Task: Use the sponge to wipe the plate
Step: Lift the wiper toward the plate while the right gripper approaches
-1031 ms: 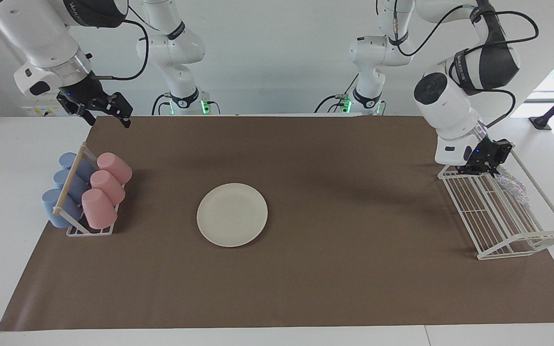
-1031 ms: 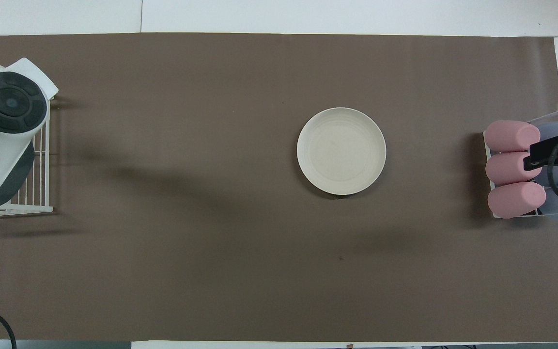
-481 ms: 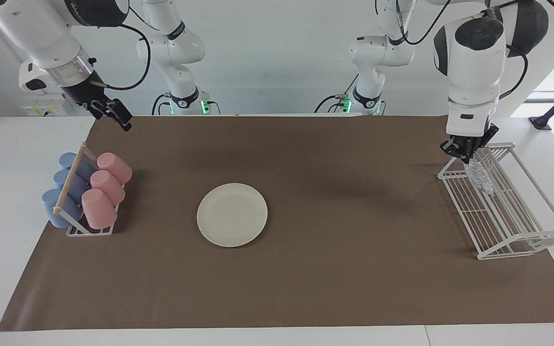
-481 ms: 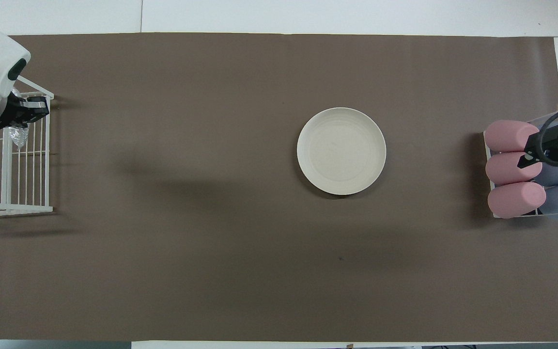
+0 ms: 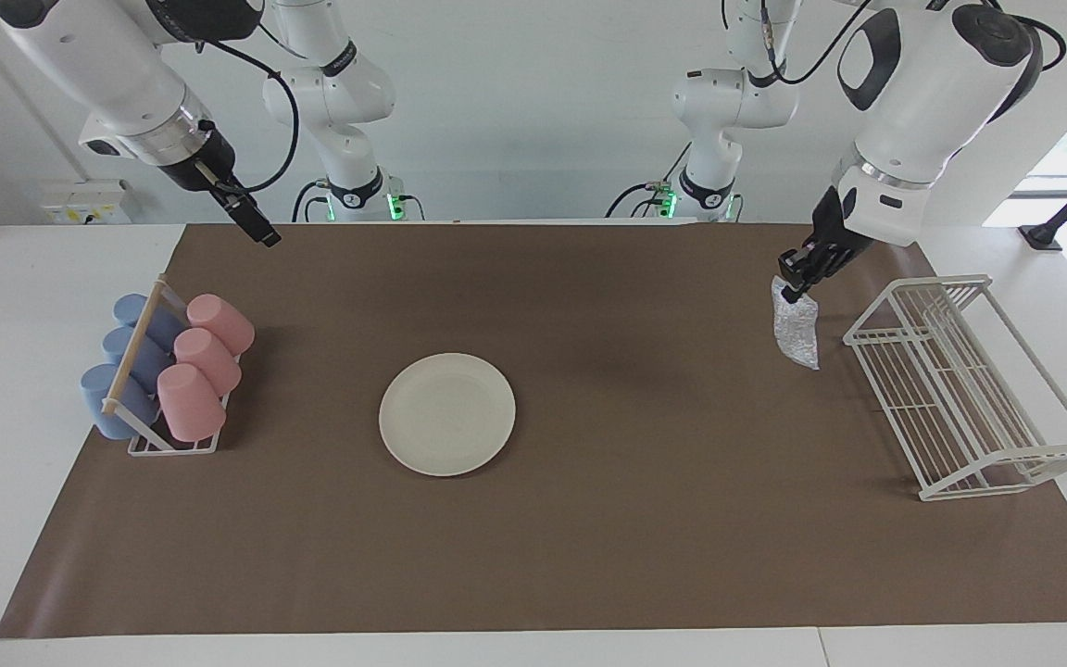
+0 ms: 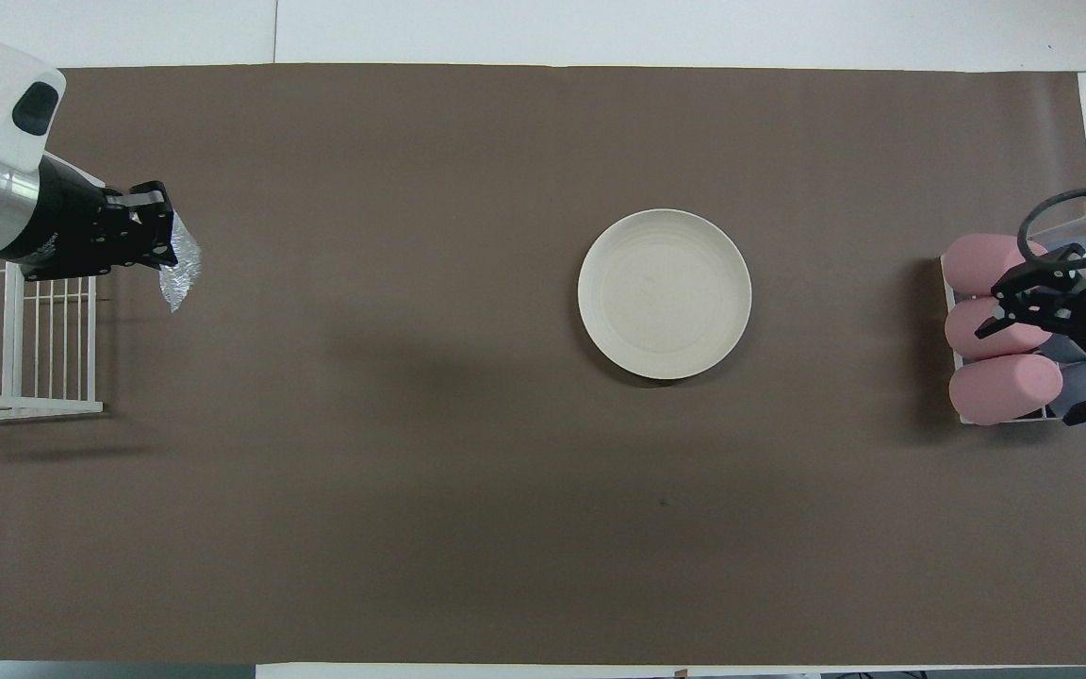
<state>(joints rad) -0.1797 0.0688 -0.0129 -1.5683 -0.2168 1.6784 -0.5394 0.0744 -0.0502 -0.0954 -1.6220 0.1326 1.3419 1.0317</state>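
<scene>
The cream-white plate (image 5: pixel 447 414) (image 6: pixel 665 294) lies flat in the middle of the brown mat with nothing on it. My left gripper (image 5: pixel 794 288) (image 6: pixel 164 256) is shut on the top end of the silvery, glittery sponge (image 5: pixel 797 333) (image 6: pixel 181 275). The sponge hangs below it in the air, over the mat just beside the white wire rack and well short of the plate. My right gripper (image 5: pixel 257 228) (image 6: pixel 1028 372) is open and holds nothing. It is raised above the cup rack at the right arm's end of the table.
A white wire rack (image 5: pixel 969 408) (image 6: pixel 15 349) stands at the left arm's end of the mat. At the right arm's end, a small rack (image 5: pixel 172 445) holds pink cups (image 5: pixel 205 357) (image 6: pixel 995 330) and blue cups (image 5: pixel 126 361) lying on their sides.
My left gripper has lifted the sponge out of the wire rack and carried it over the mat toward the plate. The right gripper has turned and shifted a little above the cups.
</scene>
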